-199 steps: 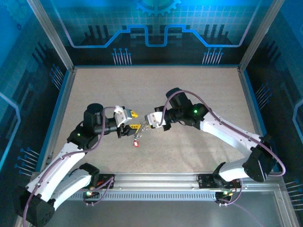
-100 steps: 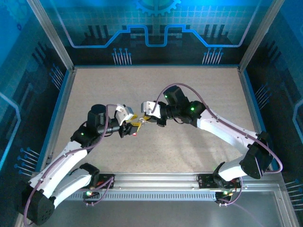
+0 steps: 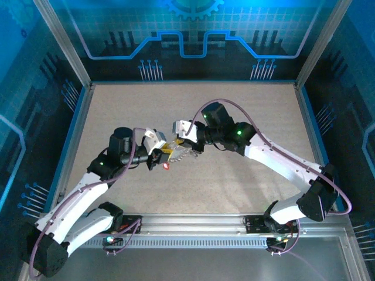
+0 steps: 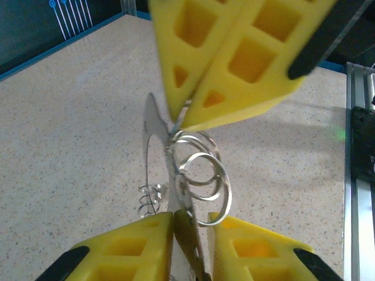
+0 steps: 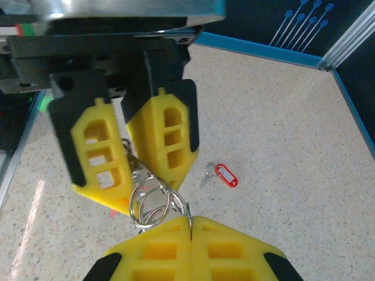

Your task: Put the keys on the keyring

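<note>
Above the table (image 3: 246, 105), right gripper (image 5: 190, 219) clamped on the keyring (image 5: 153, 202); left gripper (image 4: 190, 218) narrowly apart around its coils

keyring (image 4: 202, 175): silvery | key (image 5: 224, 174) tag: red | table (image 3: 246, 111): beige, speckled | hand pads (image 5: 170, 137): yellow

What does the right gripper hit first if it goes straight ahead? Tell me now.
Most likely the left gripper, facing it tip to tip. The right gripper is shut on the keyring, whose coils lie between them; depth is hard to judge.
</note>
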You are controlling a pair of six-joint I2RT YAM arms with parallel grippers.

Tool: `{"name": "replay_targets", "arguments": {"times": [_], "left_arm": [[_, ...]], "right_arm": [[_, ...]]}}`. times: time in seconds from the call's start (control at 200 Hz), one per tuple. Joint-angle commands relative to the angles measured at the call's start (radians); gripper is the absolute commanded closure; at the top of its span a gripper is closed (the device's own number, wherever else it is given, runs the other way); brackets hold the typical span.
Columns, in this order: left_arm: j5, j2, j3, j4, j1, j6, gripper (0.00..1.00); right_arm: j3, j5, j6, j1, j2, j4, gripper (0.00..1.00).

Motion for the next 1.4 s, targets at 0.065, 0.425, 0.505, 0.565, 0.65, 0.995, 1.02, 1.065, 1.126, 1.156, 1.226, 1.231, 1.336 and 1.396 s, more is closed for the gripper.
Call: {"name": "replay_targets", "arguments": {"times": [0.065,0.425,0.505,0.565,0.65,0.995,1.02,1.065,1.126,1.156,1.226,1.231,1.336,1.396], "left_arm": [[0.009,-0.032,0.011,0.072,-0.006,-0.064,0.74],[-0.053,-0.052,0.001,0.109,-0.007,-0.103,0.86],[-0.054,-0.054,-0.006,0.121,-0.009,-0.112,0.88],[-0.054,-0.056,-0.011,0.133,-0.012,-0.11,0.88],[-0.036,-0.056,-0.007,0.135,-0.013,-0.108,0.84],[0.061,-0.095,-0.036,0.145,-0.016,-0.057,0.62],[0.063,-0.099,-0.035,0.142,-0.016,-0.046,0.63],[0.063,-0.106,-0.027,0.127,-0.016,-0.031,0.65],[0.056,-0.112,-0.013,0.105,-0.017,-0.013,0.71],[0.049,-0.116,-0.007,0.099,-0.016,-0.008,0.73],[0.033,-0.122,-0.005,0.1,-0.017,0.003,0.77],[0.032,-0.122,-0.005,0.101,-0.016,0.004,0.77],[-0.003,-0.125,0.003,0.109,-0.018,0.01,0.81],[-0.013,-0.121,0.01,0.11,-0.018,0.003,0.81]], "right_arm": [[-0.015,0.035,0.111,0.031,-0.006,0.103,1.0],[-0.08,0.188,0.312,0.093,-0.002,0.222,1.0],[-0.097,0.221,0.359,0.104,0.005,0.265,1.0],[-0.106,0.237,0.378,0.108,0.006,0.287,1.0],[-0.116,0.255,0.412,0.108,0.004,0.313,1.0],[-0.056,0.106,0.333,0.027,-0.024,0.188,1.0],[-0.05,0.098,0.317,0.02,-0.028,0.173,1.0],[-0.041,0.082,0.299,0.01,-0.039,0.157,1.0],[-0.031,0.048,0.302,-0.01,-0.049,0.143,1.0],[-0.021,0.022,0.315,-0.02,-0.049,0.133,1.0],[0.011,-0.034,0.341,-0.03,-0.042,0.093,1.0],[0.013,-0.037,0.343,-0.029,-0.042,0.089,1.0],[0.025,-0.057,0.364,-0.015,-0.043,0.056,1.0],[0.009,-0.045,0.369,-0.009,-0.052,0.053,1.0]]}}
